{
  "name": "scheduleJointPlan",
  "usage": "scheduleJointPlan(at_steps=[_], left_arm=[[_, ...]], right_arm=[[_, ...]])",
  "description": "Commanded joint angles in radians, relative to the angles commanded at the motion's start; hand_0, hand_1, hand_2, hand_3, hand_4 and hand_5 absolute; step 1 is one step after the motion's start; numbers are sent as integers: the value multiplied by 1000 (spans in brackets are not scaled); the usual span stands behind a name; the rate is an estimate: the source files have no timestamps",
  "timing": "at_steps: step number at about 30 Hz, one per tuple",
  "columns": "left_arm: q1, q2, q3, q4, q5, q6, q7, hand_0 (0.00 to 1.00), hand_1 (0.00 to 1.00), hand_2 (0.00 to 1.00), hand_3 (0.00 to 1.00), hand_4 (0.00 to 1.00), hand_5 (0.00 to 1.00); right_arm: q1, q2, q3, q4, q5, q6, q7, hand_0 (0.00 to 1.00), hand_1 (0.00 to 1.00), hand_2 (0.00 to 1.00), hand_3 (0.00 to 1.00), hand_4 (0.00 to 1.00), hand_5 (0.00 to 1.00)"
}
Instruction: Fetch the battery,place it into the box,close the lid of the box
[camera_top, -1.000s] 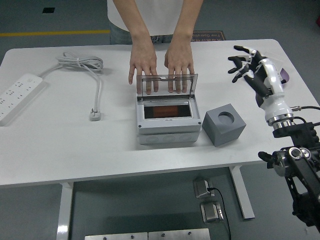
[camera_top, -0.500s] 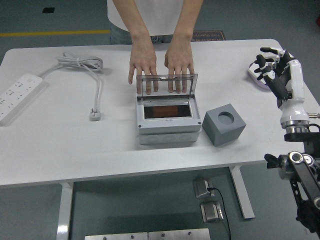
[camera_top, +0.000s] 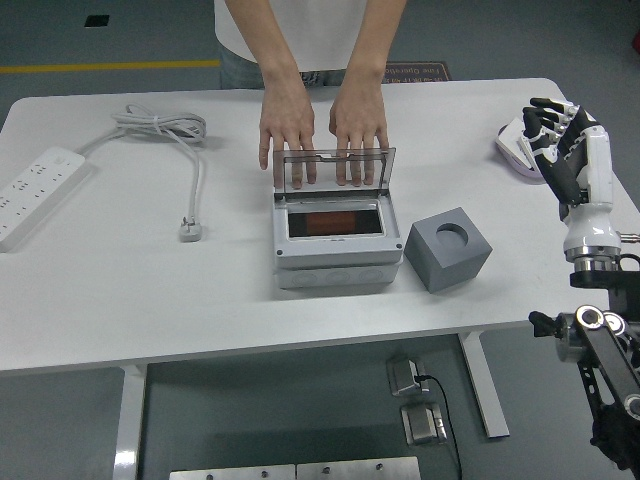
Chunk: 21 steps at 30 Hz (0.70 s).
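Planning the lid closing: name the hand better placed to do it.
Right. Only the right hand is in view, fingers spread above the table's right edge, though far from the grey box with its clear hinged lid upright. A person's hands rest behind it.

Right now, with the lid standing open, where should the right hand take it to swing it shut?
Take the lid by its free top edge, coming from the right. It stands upright, hinged at the box's rear, so the top edge gives most leverage. The person's hands rest behind it; the right hand is off by the table's right edge.
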Motion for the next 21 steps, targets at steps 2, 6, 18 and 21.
scheduleJointPlan(at_steps=[2, 6, 18, 21], left_arm=[[-1, -1, -8, 0, 1, 0, -2, 655, 691, 649, 667, 740, 238], [-4, 1, -23, 0, 6, 1, -7, 654, 692, 648, 666, 738, 243], [-4, 1, -34, 0, 4, 2, -10, 653, 691, 649, 667, 738, 246], [-5, 1, -33, 0, 3, 2, -10, 653, 692, 649, 667, 738, 247]], right_arm=[[0, 4, -3, -19, 37, 15, 1, 554, 624, 614, 639, 922, 665], [-1, 16, -17, -77, 131, 43, 25, 567, 627, 614, 637, 910, 661], [-13, 35, -47, -164, 334, 90, 61, 622, 651, 660, 674, 918, 750], [-12, 36, -47, -166, 337, 94, 60, 622, 654, 660, 683, 921, 767]])
